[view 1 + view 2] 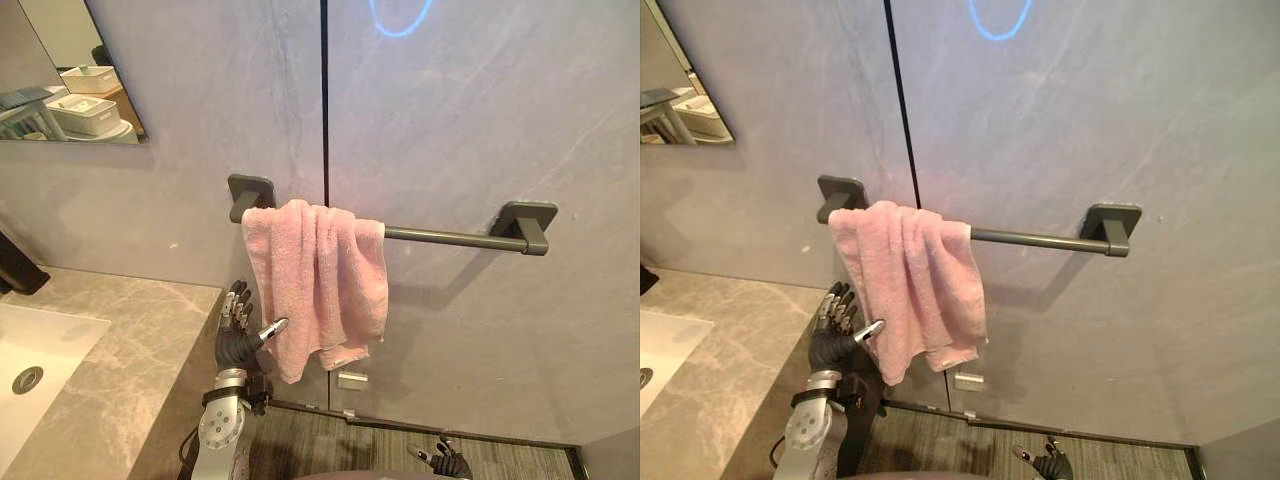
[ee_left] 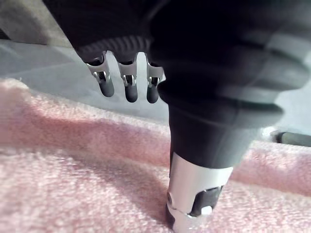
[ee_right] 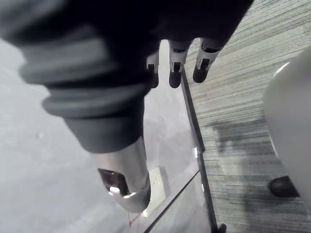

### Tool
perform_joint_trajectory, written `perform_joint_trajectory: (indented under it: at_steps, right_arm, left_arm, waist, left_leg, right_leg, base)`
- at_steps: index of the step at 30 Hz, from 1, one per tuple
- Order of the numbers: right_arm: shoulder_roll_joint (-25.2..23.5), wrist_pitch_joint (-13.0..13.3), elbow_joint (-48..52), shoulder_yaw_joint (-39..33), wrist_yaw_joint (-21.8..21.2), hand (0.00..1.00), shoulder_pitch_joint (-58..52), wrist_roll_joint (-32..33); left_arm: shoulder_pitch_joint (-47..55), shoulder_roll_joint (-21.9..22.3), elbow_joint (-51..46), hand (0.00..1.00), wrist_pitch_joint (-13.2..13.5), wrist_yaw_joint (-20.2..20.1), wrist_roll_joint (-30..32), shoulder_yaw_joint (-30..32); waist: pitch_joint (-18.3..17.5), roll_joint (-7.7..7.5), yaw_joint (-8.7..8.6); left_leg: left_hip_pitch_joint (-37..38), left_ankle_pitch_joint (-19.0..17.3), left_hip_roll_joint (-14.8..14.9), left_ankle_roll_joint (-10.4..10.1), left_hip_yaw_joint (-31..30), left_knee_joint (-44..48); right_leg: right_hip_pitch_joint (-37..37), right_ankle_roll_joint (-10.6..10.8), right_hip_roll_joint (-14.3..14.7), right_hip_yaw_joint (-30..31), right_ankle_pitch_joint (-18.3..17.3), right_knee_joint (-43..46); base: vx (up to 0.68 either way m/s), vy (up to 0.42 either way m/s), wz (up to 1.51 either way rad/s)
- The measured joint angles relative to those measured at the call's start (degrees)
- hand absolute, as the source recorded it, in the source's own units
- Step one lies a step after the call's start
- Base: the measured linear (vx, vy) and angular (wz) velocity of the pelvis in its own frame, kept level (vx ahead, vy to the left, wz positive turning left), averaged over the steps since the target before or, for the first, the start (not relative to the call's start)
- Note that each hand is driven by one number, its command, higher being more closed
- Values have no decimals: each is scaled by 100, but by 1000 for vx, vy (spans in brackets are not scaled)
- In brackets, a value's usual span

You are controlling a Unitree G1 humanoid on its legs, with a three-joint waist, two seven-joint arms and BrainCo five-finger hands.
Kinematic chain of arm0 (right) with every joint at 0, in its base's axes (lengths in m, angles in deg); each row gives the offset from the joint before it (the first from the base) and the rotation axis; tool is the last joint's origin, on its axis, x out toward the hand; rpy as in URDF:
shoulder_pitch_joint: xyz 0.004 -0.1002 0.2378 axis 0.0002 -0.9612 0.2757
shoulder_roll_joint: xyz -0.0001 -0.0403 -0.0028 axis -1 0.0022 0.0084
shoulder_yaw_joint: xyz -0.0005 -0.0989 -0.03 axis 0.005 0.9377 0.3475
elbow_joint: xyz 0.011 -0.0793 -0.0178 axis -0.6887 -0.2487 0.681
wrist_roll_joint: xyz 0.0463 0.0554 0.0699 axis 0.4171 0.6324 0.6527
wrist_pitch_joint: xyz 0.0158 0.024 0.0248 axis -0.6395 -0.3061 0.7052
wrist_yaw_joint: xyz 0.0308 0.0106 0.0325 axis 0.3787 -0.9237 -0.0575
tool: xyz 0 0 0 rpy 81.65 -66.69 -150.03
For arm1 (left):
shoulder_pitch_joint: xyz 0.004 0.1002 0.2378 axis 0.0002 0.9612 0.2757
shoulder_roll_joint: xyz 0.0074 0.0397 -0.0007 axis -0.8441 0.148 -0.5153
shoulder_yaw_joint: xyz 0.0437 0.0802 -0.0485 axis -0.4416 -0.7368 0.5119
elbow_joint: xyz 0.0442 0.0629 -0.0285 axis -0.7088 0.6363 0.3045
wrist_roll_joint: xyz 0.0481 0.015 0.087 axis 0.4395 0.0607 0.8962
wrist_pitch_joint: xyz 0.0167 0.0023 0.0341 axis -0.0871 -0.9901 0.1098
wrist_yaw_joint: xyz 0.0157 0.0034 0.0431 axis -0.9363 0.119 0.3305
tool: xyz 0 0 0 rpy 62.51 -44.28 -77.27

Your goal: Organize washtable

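1. On the grey stone-look wall, a pink terry towel (image 1: 315, 280) hangs over the left end of a dark grey metal towel bar (image 1: 440, 237). It is gathered in thick folds with an uneven lower hem, which is probably why it needs tidying.
2. The robot's left hand (image 1: 237, 335) is raised just beside the towel's lower left edge. Its fingers (image 2: 131, 87) are straight and point upward, and the thumb sticks out sideways to touch the cloth. It grips nothing; the pose looks meant to steady or smooth the hanging edge.
3. The right hand (image 1: 450, 462) hangs low near the striped grey floor (image 1: 370, 445), fingers loosely relaxed and empty, apparently idle.
4. The marbled grey-brown stone countertop (image 1: 130, 340) ends just left of the left hand, so its edge limits any swing that way. The white sink basin (image 1: 40, 350) lies well apart.
5. Right of the towel the bar runs bare to its square right bracket (image 1: 525, 222), giving room to spread the cloth. The wall below is unobstructed for downward strokes.
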Motion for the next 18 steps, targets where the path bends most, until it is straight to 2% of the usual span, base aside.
perform_joint_trajectory:
  at_steps: [5,10,11,13,18]
  right_arm:
    - [29,3,-190,-9,-16,0,139,4]
    - [37,2,-193,-6,-29,0,188,3]
    - [37,2,-193,-6,-32,0,195,2]
    - [44,1,-194,-3,-42,0,223,0]
    - [131,-4,-245,-6,-112,0,266,-5]
  left_arm:
    - [-90,-144,356,0,-67,8,350,-13]
    - [-91,-233,735,0,-183,6,449,-6]
    - [-93,-275,807,100,-221,2,500,-4]
    - [-95,-355,935,100,-238,1,566,1]
    - [-278,-389,1163,100,-243,-23,664,-22]
  waist:
    - [7,19,-22]
    - [30,24,-62]
    - [41,35,-83]
    - [52,26,-150]
    - [125,28,-157]
  left_leg:
    - [117,36,17,-15,65,-110]
    - [117,39,8,-10,109,-116]
    - [117,39,6,-10,110,-116]
    - [119,39,6,-10,109,-118]
    - [101,38,3,-10,108,-122]
  right_leg:
    - [75,1,42,84,83,-123]
    - [63,1,41,145,131,-173]
    - [62,1,41,151,131,-175]
    - [62,1,43,155,131,-180]
    - [62,1,51,168,143,-258]
  base:
    - [-33,-14,-9]
    - [-52,-5,-6]
    - [-50,-14,-2]
    - [-18,-10,-1]
    - [-7,-4,0]
